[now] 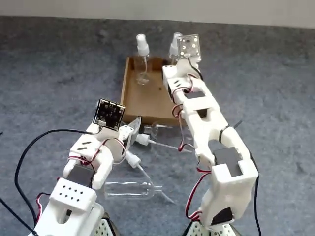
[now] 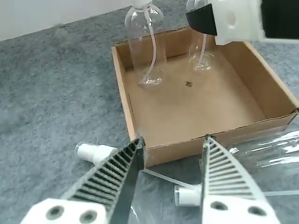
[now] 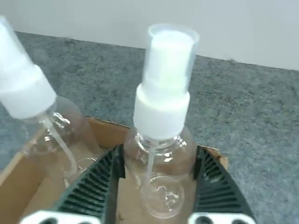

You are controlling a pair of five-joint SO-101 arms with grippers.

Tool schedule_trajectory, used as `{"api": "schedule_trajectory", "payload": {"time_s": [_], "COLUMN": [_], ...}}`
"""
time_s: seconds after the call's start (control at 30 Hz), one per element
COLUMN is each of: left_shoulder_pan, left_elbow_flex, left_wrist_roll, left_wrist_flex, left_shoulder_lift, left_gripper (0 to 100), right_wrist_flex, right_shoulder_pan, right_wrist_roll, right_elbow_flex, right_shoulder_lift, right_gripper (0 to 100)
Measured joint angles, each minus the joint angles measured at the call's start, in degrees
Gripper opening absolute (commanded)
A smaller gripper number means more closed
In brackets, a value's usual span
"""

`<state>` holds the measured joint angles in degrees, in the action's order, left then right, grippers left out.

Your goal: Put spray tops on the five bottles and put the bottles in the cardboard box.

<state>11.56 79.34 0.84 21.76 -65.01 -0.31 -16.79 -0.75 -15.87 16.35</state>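
two capped bottles (image 1: 142, 66) upright in box (image 1: 127, 91), far end; right hand (image 3: 159, 156) open around one. left hand (image 2: 174, 139) apart above loose tops (image 2: 91, 152) at box's near edge. likely three left; two lie uncapped on tabletop (image 1: 49, 73).

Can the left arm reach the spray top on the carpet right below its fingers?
Probably yes: the left gripper is open right above that spray top, nothing covers it, and the right gripper is away, around a bottle in the box.
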Motion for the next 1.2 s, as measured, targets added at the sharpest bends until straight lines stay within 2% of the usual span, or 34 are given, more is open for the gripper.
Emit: {"api": "schedule_trajectory", "payload": {"time_s": [0.07,0.33,0.53,0.83,1.2], "left_shoulder_pan": [0.0,1.5,1.6,1.7,1.7], "left_elbow_flex": [0.0,0.0,0.0,0.0,0.0], "left_wrist_roll": [0.0,0.0,0.0,0.0,0.0], "left_wrist_flex": [0.0,0.0,0.0,0.0,0.0], "left_shoulder_lift": [0.0,0.0,0.0,0.0,0.0], "left_gripper": [15,15,15,15,15], "right_wrist_flex": [0.0,0.5,5.1,6.0,18.7], "right_shoulder_pan": [0.0,0.0,0.2,-0.3,-0.3], "right_wrist_roll": [-0.1,-0.1,-0.2,-0.2,-0.2], "right_elbow_flex": [0.0,0.0,3.8,7.9,20.6], "right_shoulder_lift": [0.0,0.0,0.1,0.1,0.1], "right_gripper": [13.0,25.9,26.0,26.0,26.0]}}
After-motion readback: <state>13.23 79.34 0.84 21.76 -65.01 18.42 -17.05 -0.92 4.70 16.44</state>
